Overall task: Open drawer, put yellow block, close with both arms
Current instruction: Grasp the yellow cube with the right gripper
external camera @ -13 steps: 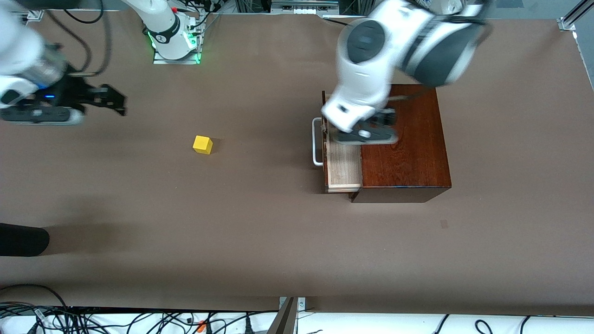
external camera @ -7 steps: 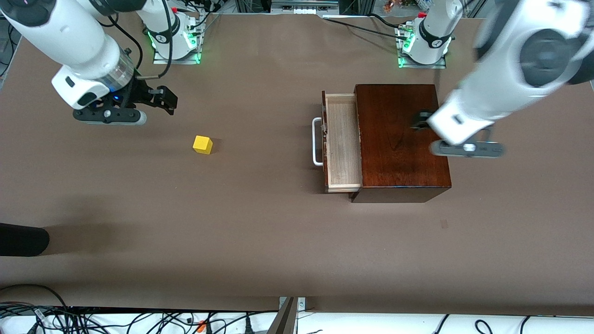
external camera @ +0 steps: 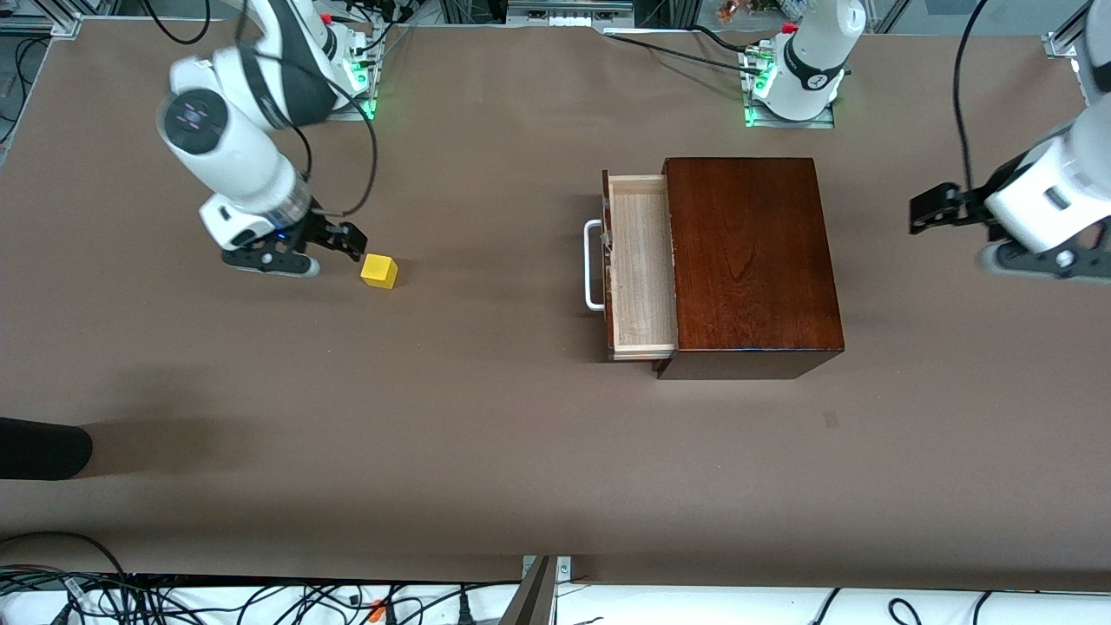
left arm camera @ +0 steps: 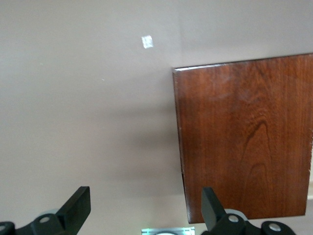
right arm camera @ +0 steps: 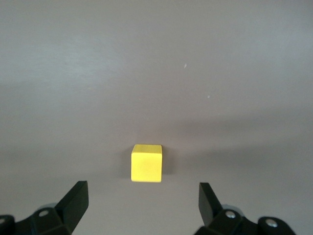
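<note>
Right gripper (external camera: 334,243): spread wide, nothing held, still well above the block (external camera: 379,271).
Block: on the table, apart from the fingers.
Left gripper (left arm camera: 144,215): spread wide, nothing held, beside the box (external camera: 751,260).
Drawer (external camera: 640,265): pulled open.

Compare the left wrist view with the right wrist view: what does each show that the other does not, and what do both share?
Only the left wrist view shows the dark-brown wooden box and a pale mark on the table. Only the right wrist view shows the yellow block, lying free ahead of the open right gripper. Both show the brown table and open black fingers; the left gripper is empty too.
</note>
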Robot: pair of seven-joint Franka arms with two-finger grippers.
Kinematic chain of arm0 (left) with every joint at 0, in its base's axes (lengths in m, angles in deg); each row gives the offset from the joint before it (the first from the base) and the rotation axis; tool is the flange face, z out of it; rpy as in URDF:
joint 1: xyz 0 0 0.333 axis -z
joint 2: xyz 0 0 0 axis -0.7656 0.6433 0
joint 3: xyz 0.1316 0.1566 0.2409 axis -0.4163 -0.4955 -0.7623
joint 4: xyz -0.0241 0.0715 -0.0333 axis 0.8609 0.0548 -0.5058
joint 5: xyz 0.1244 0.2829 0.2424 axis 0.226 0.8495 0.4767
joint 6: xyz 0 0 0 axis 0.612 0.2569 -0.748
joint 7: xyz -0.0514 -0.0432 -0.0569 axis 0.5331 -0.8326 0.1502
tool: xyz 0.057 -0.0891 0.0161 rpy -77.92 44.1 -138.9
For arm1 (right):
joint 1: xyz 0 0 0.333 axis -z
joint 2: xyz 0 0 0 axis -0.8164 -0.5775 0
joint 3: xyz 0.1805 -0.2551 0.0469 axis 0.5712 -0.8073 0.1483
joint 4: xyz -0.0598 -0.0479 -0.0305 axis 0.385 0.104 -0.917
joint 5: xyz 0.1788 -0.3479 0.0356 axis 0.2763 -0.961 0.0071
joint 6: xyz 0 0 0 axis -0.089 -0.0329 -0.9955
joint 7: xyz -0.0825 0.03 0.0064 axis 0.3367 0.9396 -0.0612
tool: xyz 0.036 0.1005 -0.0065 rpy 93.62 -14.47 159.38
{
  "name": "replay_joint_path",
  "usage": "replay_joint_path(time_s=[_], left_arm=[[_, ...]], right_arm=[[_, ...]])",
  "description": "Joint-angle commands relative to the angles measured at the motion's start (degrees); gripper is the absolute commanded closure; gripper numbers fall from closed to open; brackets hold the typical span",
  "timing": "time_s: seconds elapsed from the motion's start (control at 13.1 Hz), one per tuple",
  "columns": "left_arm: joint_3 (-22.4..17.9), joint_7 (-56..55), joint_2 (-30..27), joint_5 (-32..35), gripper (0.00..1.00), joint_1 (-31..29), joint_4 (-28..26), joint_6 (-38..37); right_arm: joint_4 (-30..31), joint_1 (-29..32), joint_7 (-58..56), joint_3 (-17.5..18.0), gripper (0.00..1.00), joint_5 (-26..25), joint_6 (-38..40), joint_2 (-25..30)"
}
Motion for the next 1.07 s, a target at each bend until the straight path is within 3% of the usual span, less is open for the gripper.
replay_joint_path(time_s=[0.0, 0.38, 0.84, 0.92, 0.99], left_arm=[[-4.3, 0.0, -11.1, -1.9, 0.00, 2.5, -11.7, 9.0], [-4.8, -4.6, -12.1, -1.3, 0.00, 4.1, -15.0, 9.6], [-4.2, -4.5, -10.8, -1.2, 0.00, 3.9, -13.9, 8.2], [-4.3, -4.5, -10.9, -1.2, 0.00, 3.9, -13.9, 8.2], [-4.2, -4.5, -10.9, -1.2, 0.00, 3.5, -14.0, 8.1]], right_arm=[[1.0, 0.0, 3.7, 0.5, 0.00, 0.8, -6.2, -4.5], [8.0, -0.1, 7.6, 2.2, 0.00, 1.2, -24.9, -12.3], [9.7, 0.0, 9.1, 3.7, 0.00, 1.2, -26.9, -15.1], [9.9, 0.0, 8.8, 3.7, 0.03, 1.2, -26.5, -15.1], [9.9, 0.0, 8.3, 3.7, 0.26, 1.1, -26.4, -15.1]])
